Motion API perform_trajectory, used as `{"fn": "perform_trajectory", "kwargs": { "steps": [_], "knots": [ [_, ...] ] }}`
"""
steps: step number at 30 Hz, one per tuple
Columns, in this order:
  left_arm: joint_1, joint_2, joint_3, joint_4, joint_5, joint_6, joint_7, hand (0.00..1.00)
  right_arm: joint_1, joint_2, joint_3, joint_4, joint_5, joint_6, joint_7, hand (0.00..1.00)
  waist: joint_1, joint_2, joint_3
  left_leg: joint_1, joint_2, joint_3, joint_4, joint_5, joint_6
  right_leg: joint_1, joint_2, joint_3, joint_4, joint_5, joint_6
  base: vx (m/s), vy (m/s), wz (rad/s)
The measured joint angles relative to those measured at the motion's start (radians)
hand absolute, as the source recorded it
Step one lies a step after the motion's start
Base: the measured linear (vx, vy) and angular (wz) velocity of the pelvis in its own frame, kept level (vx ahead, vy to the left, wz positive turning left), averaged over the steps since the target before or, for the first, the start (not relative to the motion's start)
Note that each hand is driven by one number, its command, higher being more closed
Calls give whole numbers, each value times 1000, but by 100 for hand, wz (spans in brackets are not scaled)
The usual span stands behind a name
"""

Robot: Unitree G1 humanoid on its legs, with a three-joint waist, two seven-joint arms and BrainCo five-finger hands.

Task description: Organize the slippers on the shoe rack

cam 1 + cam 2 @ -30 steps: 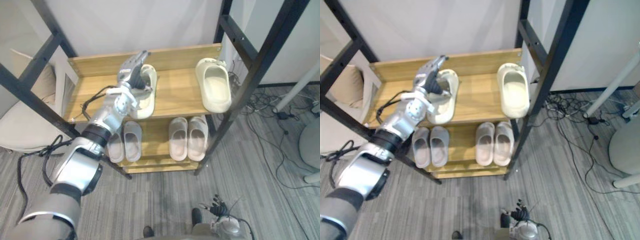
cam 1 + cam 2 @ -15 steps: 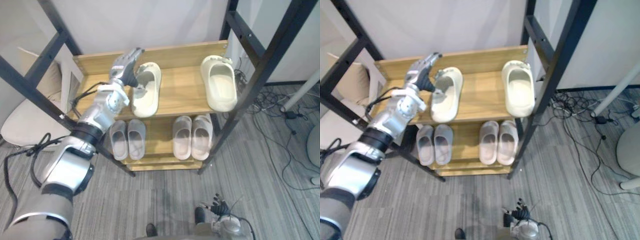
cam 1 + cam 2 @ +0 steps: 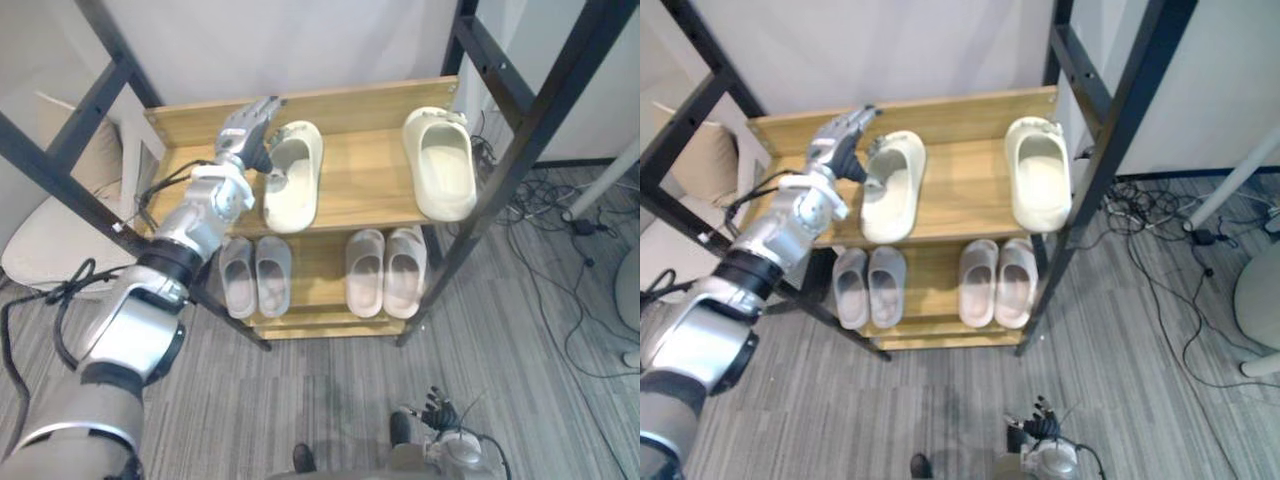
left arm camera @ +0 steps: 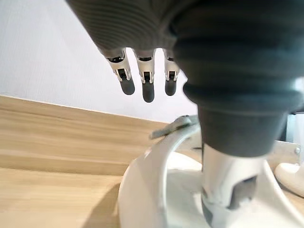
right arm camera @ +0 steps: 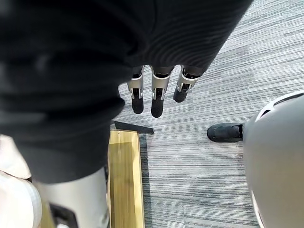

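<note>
Wooden shelf: left hand's thumb sits inside slipper.

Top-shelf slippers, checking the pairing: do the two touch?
No, the left cream slipper lies by the left robot hand, with bare shelf between it and the right cream slipper.

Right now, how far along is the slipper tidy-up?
Done: the left grey pair and right grey pair sit side by side on the lower shelf. In hand: the left hand is at the left cream slipper on the top shelf, thumb inside it, fingers straight. Left: the right cream slipper lies apart, so they likely need pairing. The right hand hangs idle.
</note>
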Motion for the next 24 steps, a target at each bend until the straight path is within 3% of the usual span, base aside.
{"fn": "perform_trajectory", "kwargs": {
  "steps": [9,10,24],
  "knots": [
    [-70,-45,0,-1,0,2,1,0,2,7,-2,-8,30,2,4,0,0,0,0,-16,1,27,1,-1,0,-31,1,40,0,6,3,-14,-18,-9],
    [-72,-48,0,-1,0,2,1,100,5,8,-3,-21,30,4,4,0,0,0,0,-17,1,29,1,-1,0,-33,1,42,0,6,2,-28,-28,-6],
    [-111,-97,-18,-1,20,17,2,100,40,10,-3,-87,31,11,-6,0,15,-4,5,-37,4,57,2,-1,1,-68,0,69,1,20,3,-18,-12,-5]
  ]
}}
